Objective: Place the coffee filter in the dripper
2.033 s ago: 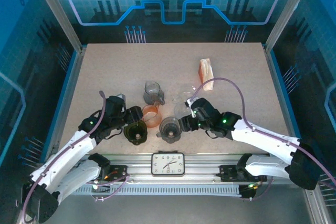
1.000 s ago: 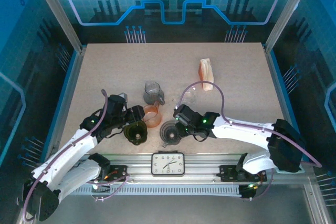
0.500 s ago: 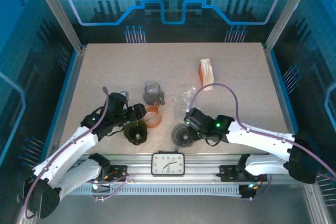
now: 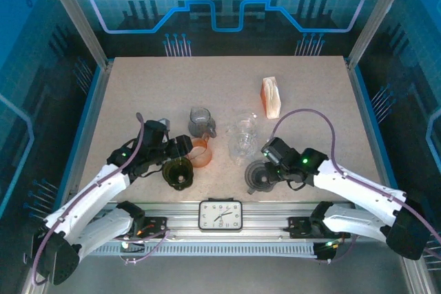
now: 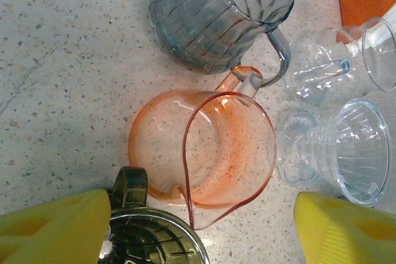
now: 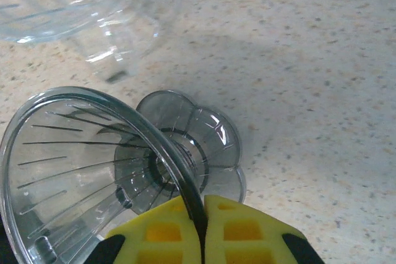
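Now the right gripper (image 6: 203,217) has its 2 yellow pads (image 6: 164,230) pinched together on the rim of a smoky grey dripper (image 6: 80,165). This dripper is tilted so that its ribbed inside and scalloped base both show, and whether the base touches the speckled table (image 6: 322,60) I cannot tell. From above it sits near the front edge, with a clear dripper and a clear jug just behind it. The left gripper (image 5: 201,227) hangs with its fingers (image 5: 52,224) wide apart, clamped on nothing. Between them show the rim and handle of a dark olive dripper (image 5: 154,242), right beside an orange jug standing upright. Beyond that is a grey glass jug (image 5: 216,10). The coffee filter pack (image 4: 271,96) rests toward the far right of the table, well apart from both grippers
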You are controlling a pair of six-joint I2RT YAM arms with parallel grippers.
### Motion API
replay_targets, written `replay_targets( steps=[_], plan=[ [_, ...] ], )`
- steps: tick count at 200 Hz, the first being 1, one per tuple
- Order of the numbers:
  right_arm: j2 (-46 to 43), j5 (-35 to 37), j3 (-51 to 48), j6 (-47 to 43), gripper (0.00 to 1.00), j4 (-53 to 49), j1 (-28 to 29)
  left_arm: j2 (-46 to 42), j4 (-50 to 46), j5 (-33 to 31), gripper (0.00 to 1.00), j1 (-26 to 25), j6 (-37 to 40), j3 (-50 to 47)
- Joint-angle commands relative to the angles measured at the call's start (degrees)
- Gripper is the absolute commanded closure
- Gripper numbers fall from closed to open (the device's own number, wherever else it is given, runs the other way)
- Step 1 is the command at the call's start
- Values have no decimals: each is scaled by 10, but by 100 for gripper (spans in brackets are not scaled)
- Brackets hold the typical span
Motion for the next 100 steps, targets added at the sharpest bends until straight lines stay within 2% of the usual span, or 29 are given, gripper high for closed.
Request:
replay_targets(
  steps=[1, 61, 100],
  plan=[
    [-13, -2, -13, -21, 100, -35, -37, 2, 3, 9, 20, -4, 16, 22],
    [-4, -22, -17, -42, 100, -8, -161, 1, -3, 5, 20, -3, 20, 30],
    [16, -76, -21, -48, 100, 79, -247, 0, -3, -5, 19, -2, 22, 28]
  ],
)
